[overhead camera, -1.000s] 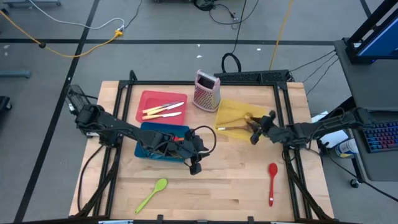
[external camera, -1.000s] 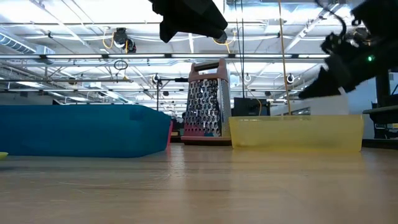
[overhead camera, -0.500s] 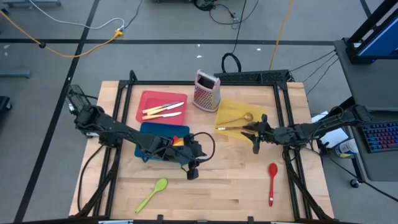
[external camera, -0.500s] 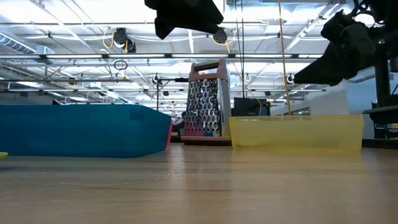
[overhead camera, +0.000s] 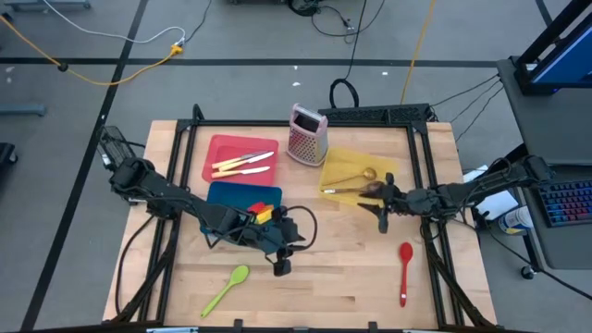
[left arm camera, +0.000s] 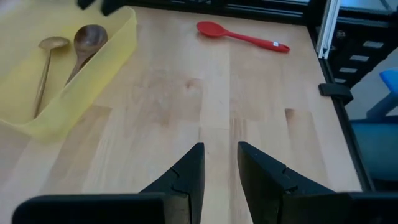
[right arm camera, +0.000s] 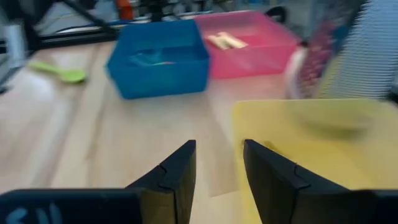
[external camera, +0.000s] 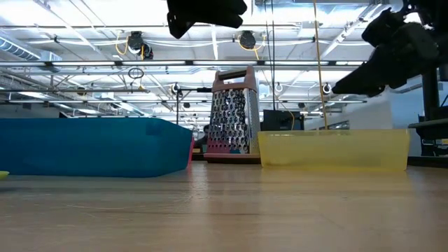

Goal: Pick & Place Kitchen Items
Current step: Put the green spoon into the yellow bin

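Since a second ago my left gripper (overhead camera: 279, 266) moved a little toward the front, my right gripper (overhead camera: 382, 225) left the yellow tray (overhead camera: 344, 159); both open, empty; red spoon (overhead camera: 404, 268) on table.

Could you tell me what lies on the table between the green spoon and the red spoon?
Nothing: in the high view the table is bare wood between the green spoon and the red spoon.

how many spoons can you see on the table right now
4: a green spoon and a red spoon on the bare table, a gold spoon and a wooden spoon in the yellow bin. Others may be hidden.
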`<state>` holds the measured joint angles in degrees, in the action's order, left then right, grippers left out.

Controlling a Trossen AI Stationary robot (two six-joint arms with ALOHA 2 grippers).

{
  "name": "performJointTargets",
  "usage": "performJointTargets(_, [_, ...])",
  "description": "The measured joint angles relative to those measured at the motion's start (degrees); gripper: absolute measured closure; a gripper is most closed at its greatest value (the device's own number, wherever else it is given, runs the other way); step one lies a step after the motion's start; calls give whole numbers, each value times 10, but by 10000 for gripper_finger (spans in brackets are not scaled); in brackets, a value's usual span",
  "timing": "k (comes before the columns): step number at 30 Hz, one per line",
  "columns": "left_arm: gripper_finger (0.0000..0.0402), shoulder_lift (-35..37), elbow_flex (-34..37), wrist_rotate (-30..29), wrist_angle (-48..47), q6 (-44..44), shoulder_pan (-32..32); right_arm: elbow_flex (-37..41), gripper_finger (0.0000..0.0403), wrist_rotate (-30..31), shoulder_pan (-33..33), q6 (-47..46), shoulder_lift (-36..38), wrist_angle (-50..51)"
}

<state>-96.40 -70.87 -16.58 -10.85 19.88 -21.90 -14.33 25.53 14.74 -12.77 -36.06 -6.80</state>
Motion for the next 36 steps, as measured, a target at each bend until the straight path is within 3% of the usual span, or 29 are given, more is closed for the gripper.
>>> performJointTargets(6, [304,0,0,0,13,31,1,0,273,-76,0,19,0,0])
performJointTargets(19, [304,0,0,-3,53,-26,2,0,273,-78,0,130,0,0])
performJointTargets(24, [304,0,0,4,39,58,2,14,273,-78,0,177,0,-31])
performJointTargets(29, [304,0,0,20,-11,232,5,72,273,-77,0,261,0,-167])
performJointTargets(33, [304,0,0,80,-97,355,-4,110,273,-77,0,331,-1,-282])
performJointTargets(36, [304,0,0,130,-150,458,-20,115,273,-77,0,374,0,-307])
